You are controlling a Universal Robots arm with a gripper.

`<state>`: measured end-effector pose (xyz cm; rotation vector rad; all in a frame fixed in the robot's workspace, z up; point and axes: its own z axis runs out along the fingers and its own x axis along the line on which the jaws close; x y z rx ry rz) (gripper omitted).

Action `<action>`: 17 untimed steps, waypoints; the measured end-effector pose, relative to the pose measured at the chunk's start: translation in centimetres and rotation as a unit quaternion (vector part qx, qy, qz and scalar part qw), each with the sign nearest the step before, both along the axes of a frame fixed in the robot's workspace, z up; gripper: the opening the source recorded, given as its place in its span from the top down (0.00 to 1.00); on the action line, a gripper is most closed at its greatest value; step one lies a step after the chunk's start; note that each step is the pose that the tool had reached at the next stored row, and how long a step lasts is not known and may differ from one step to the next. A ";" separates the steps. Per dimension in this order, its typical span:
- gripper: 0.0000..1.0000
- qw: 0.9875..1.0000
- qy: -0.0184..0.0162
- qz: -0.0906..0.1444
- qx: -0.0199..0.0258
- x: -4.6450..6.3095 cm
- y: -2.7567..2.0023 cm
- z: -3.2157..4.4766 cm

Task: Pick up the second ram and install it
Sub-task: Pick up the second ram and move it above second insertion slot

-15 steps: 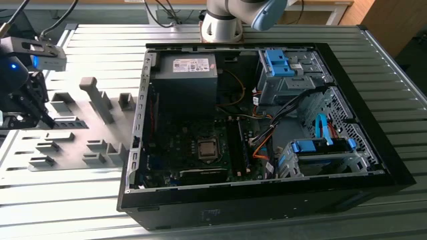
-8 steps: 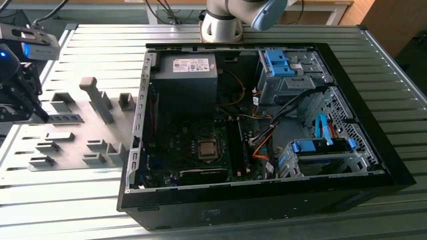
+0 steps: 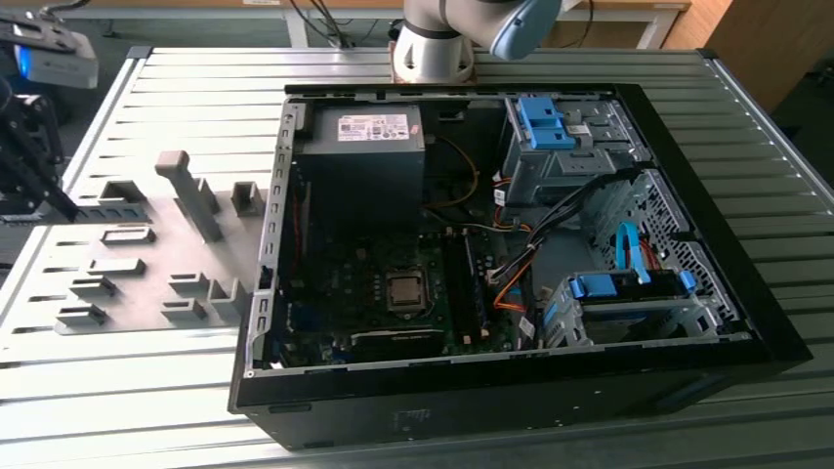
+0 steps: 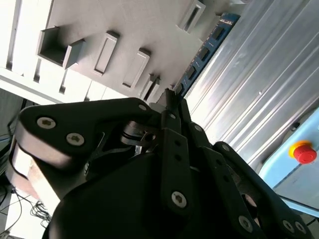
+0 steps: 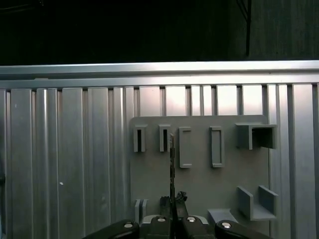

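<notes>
My gripper (image 5: 172, 203) is shut on the second ram (image 5: 172, 164), which shows edge-on as a thin dark strip rising from the fingertips. In the second wrist view the ram (image 4: 205, 49) is a blue-green board with small dark chips, reaching away from the gripper (image 4: 172, 99). It is held in the air above the grey holder plate (image 5: 199, 184), close to the narrow slot blocks (image 5: 164, 138). In the exterior view the black gripper (image 3: 37, 181) hangs at the far left, above that plate (image 3: 131, 269) and well apart from the open computer case (image 3: 521, 391).
The case lies open on the ribbed metal table (image 3: 156, 410), with the motherboard (image 3: 391, 293), long dark memory slots (image 3: 463, 283), power supply (image 3: 362, 147) and blue drive-bay latches (image 3: 548, 122). A tall grey block (image 3: 195, 195) stands on the plate. A red button (image 4: 301, 152) sits nearby.
</notes>
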<state>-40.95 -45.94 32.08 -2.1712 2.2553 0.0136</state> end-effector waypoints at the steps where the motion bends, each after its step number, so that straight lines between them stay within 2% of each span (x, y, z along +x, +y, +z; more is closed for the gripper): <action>1: 0.86 1.000 0.000 0.000 0.000 0.0 0.00 0.42; 14: 0.86 1.000 0.000 0.000 0.000 0.0 0.06 6.20; 17: 0.86 1.000 0.000 0.000 0.000 0.0 0.08 7.34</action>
